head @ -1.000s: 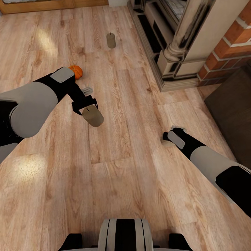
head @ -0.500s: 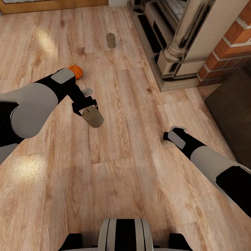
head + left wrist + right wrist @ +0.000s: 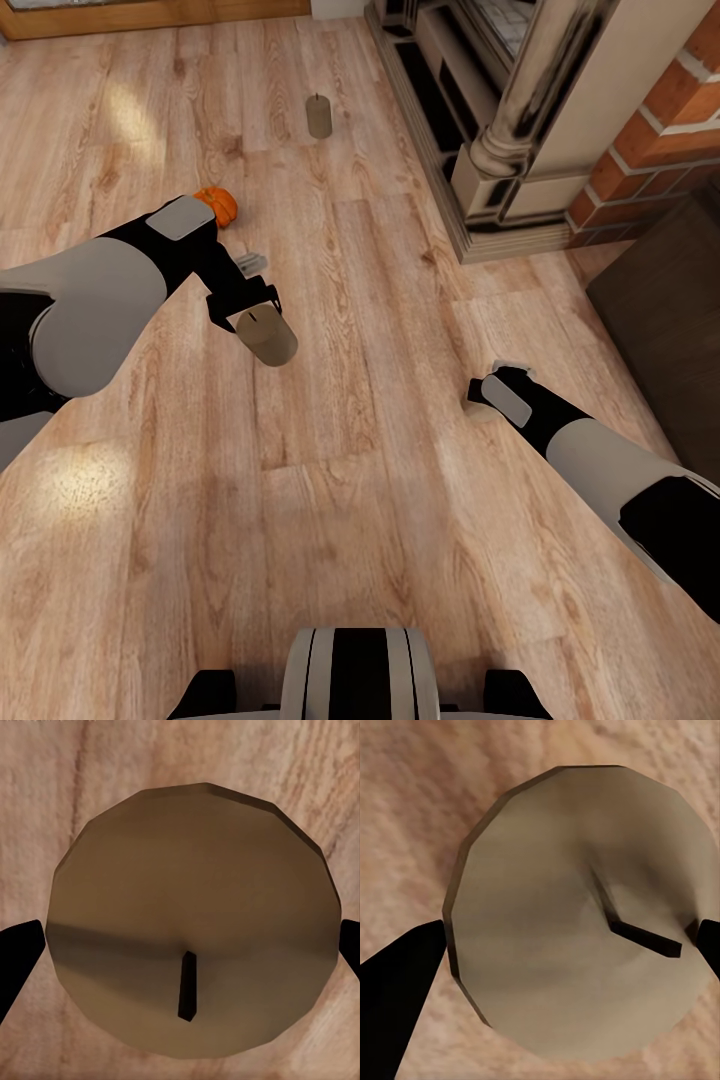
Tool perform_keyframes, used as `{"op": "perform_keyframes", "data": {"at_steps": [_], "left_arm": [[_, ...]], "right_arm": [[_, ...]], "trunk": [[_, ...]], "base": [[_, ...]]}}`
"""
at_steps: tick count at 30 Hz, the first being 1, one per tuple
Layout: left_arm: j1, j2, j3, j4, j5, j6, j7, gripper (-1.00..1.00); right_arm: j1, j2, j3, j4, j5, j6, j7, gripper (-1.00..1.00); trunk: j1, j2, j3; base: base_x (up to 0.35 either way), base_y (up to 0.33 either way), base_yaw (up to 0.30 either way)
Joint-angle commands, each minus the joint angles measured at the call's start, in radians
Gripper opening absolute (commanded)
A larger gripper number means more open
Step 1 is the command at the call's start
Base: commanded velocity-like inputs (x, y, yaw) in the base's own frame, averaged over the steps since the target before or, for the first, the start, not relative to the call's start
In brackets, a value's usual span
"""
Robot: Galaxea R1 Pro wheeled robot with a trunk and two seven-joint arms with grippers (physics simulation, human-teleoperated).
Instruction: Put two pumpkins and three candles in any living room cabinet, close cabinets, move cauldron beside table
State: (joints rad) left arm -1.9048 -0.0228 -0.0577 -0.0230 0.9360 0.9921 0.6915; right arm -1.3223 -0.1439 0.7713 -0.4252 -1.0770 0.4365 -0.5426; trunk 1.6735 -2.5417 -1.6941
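Because both arms are gathering candles for the cabinet [image 3: 665, 320] at the right edge, the left tool [image 3: 252, 312] left of centre is clamped on one candle [image 3: 267, 335], lifted off the floor [image 3: 350, 480]. Above it lie a pumpkin [image 3: 219, 205] and an upright third candle [image 3: 319, 116]. Right of centre, the right tool [image 3: 484, 385] grips another candle [image 3: 585, 907].

Bright, even simulated light; two soft glare patches lie on the plank floor [image 3: 380, 480] at nine and eleven o'clock. Shadows are faint. Both wrist views look soft and coarsely textured.
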Motion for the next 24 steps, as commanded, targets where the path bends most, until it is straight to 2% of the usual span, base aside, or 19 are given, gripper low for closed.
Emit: {"op": "perform_keyframes", "data": {"at_steps": [1, 3, 8, 15, 19, 21, 24], "left_arm": [[0.000, 0.000, -0.006, -0.001, 0.010, 0.004, 0.008, -1.00], [0.000, -0.001, -0.006, -0.002, 0.010, 0.004, 0.008, -1.00], [0.006, -0.003, -0.007, -0.001, 0.008, 0.003, 0.005, -1.00], [0.075, -0.019, -0.007, -0.001, 0.008, -0.056, 0.000, -1.00], [0.094, -0.023, -0.007, -0.002, 0.008, -0.071, -0.001, -1.00], [0.103, -0.024, -0.008, -0.002, 0.008, -0.075, -0.001, -1.00], [0.112, -0.028, -0.009, -0.001, 0.007, -0.078, 0.000, -1.00]], "right_arm": [[0.000, -0.002, 0.005, 0.021, -0.015, 0.002, -0.005, -1.00], [0.000, -0.002, 0.005, 0.020, -0.015, 0.002, -0.005, -1.00], [0.000, -0.002, 0.004, 0.017, -0.014, -0.003, -0.005, -1.00], [-0.001, -0.007, 0.001, -0.002, -0.011, -0.046, -0.012, -1.00], [-0.001, -0.024, 0.000, -0.089, -0.005, -0.050, -0.036, -1.00], [-0.001, -0.037, 0.000, -0.185, 0.003, -0.046, -0.089, -1.00], [-0.001, -0.042, 0.000, -0.299, 0.007, -0.038, -0.174, -1.00]], "trunk": [[0.007, 0.000, -0.001], [0.007, 0.000, -0.001], [0.005, 0.001, 0.019], [0.002, 0.003, 0.046], [0.000, 0.004, 0.061], [-0.001, 0.004, 0.069], [-0.002, 0.005, 0.080]], "base": [[0.000, 0.000, 0.000], [0.000, 0.000, 0.000], [0.000, 0.000, 0.000], [0.000, 0.000, 0.000], [0.000, 0.000, 0.000], [0.000, 0.000, 0.000], [0.000, 0.000, 0.000]]}}
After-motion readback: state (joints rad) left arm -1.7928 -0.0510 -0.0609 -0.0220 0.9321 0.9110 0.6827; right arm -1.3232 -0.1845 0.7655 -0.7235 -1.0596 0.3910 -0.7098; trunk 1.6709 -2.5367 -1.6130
